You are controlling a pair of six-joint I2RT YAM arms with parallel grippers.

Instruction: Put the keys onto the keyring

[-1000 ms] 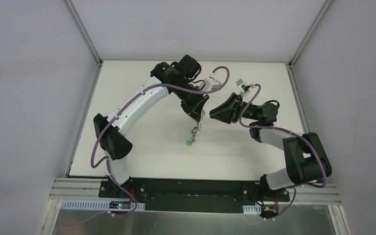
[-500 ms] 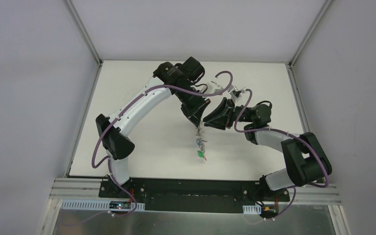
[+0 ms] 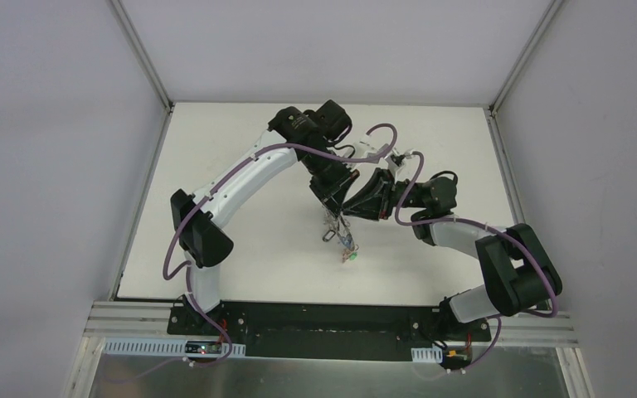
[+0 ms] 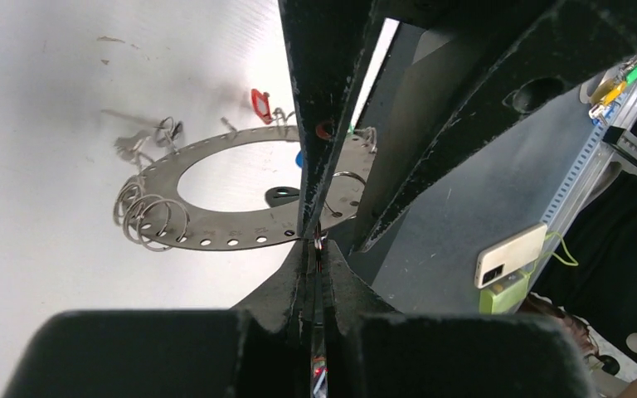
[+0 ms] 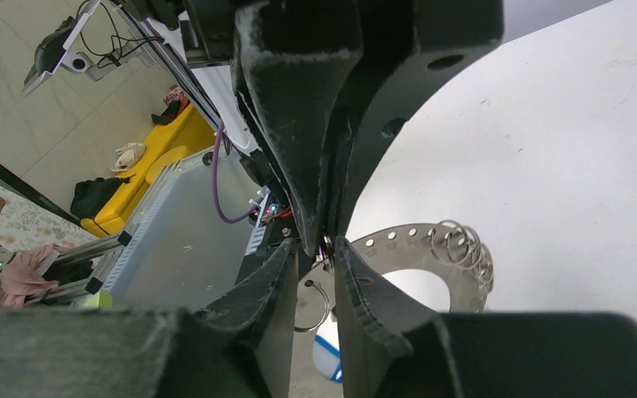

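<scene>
The keyring (image 4: 216, 234) is a flat grey metal ring plate pierced with small holes. It hangs tilted above the white table under my left gripper (image 4: 315, 249), which is shut on its rim. Loose split rings (image 4: 145, 220) sit on its left side. Small keys (image 4: 166, 131) and red (image 4: 260, 104) and blue (image 4: 299, 157) tags hang off its far rim. From above, the keyring (image 3: 340, 236) dangles with a green tag (image 3: 350, 257) lowest. My right gripper (image 5: 325, 249) stands open by a narrow gap, its fingertips either side of the left gripper's tip at the keyring's (image 5: 406, 249) edge.
Both arms meet over the middle of the white table (image 3: 240, 249). Grey walls close the table's back and sides, and a black base plate (image 3: 332, 319) runs along the near edge. A phone (image 4: 510, 253) lies on the grey shelf beyond the table.
My right gripper moved left until it met the left gripper's tip, and its jaws narrowed. The left arm shifted slightly right, and the hanging keyring swung with it.
</scene>
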